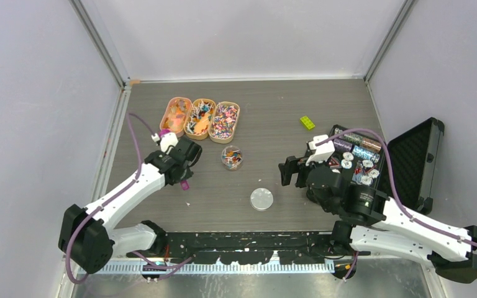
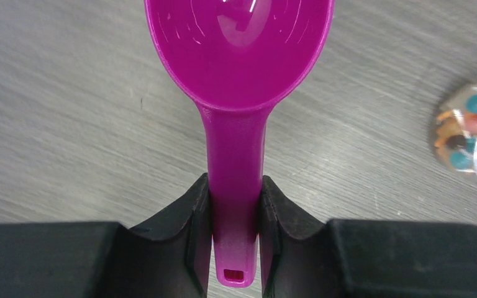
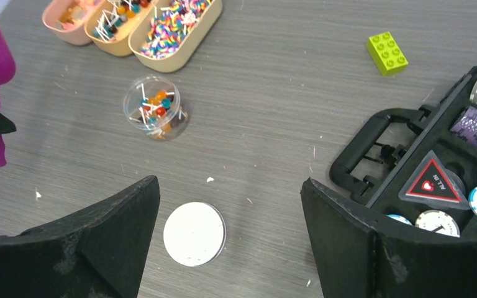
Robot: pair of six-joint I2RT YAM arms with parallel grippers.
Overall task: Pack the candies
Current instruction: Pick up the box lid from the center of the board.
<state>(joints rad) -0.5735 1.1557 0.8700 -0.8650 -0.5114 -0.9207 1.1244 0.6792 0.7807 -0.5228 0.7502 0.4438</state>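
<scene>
Magenta scoop point(image 2: 239, 56) is clamped in left gripper point(image 2: 235, 192); right gripper point(image 3: 230, 186) gapes empty to the right of the thin flat lid point(image 3: 194, 234).

The scoop point(image 2: 238, 56) is glossy smooth plastic, the tabletop point(image 2: 68, 124) matt wood-grain.

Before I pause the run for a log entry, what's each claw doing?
Left claw: closed on the magenta scoop, gripping its handle.
Right claw: open, holding nothing.
</scene>
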